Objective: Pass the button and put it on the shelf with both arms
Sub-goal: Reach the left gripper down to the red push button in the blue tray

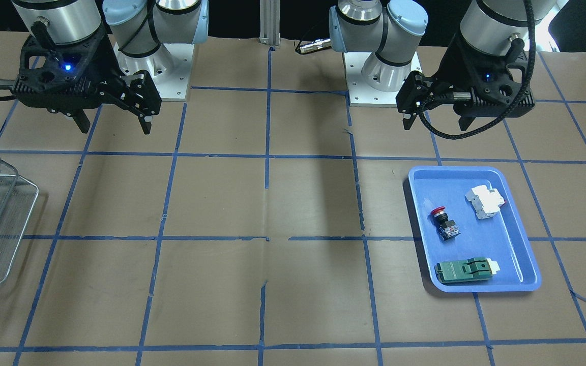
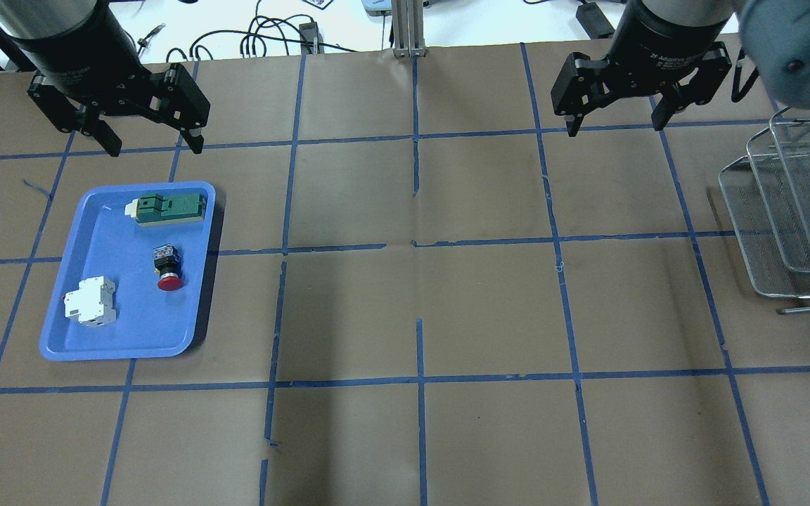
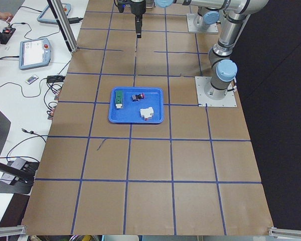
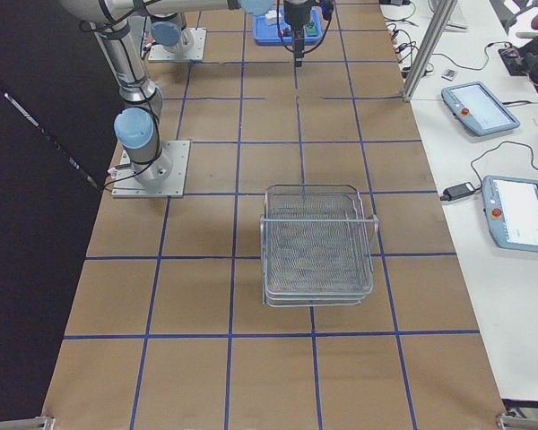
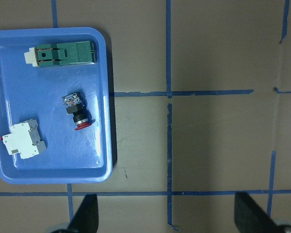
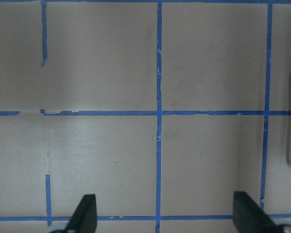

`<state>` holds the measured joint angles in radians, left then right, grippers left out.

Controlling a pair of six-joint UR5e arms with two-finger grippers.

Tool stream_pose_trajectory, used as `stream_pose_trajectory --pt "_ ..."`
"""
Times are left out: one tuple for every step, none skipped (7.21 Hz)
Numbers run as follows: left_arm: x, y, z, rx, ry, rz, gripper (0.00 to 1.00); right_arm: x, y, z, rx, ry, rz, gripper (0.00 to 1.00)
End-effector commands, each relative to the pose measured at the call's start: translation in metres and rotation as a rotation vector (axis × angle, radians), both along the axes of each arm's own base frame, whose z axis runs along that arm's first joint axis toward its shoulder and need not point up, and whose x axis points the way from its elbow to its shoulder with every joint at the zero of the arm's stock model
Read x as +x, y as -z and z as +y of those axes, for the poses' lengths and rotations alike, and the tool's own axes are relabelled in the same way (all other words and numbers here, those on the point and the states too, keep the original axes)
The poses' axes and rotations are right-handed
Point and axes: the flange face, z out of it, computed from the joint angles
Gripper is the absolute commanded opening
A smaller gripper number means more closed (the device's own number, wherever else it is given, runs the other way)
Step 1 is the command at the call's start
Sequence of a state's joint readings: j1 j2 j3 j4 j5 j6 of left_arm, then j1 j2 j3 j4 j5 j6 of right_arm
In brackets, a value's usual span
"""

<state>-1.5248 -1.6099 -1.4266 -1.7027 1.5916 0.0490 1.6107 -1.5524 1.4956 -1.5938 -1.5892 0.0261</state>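
Observation:
The button [image 1: 444, 223], with a red cap and black body, lies on its side in the blue tray [image 1: 476, 287]. It also shows in the overhead view [image 2: 166, 270] and the left wrist view [image 5: 76, 112]. My left gripper [image 2: 155, 147] is open and empty, held high over the table just beyond the tray's far end; it also shows in the front view [image 1: 434, 124]. My right gripper [image 2: 616, 128] is open and empty, high over the table near the shelf [image 2: 792, 211], a silver wire-mesh rack at the table's right end [image 4: 316, 242].
A white breaker block [image 2: 90, 301] and a flat green part [image 2: 168, 209] lie in the tray beside the button. Brown paper with a blue tape grid covers the table. Both arm bases [image 1: 382, 76] stand at the robot's side.

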Motion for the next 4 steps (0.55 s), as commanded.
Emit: stream_pose_trajectory --pt "-0.001 0.001 0.001 0.002 0.003 0.003 1.0 0.0 0.0 0.0 0.0 0.0 0.0 1.0" --pt "0.006 0.007 0.002 0.021 0.005 -0.002 1.0 0.0 0.0 0.0 0.0 0.0 0.0 1.0" --pt "0.012 0.015 0.003 0.03 0.034 0.0 1.0 0.0 0.0 0.0 0.0 0.0 0.0 1.0" --pt "0.033 0.033 -0.004 0.061 0.006 0.007 1.0 0.0 0.0 0.0 0.0 0.0 0.0 1.0"
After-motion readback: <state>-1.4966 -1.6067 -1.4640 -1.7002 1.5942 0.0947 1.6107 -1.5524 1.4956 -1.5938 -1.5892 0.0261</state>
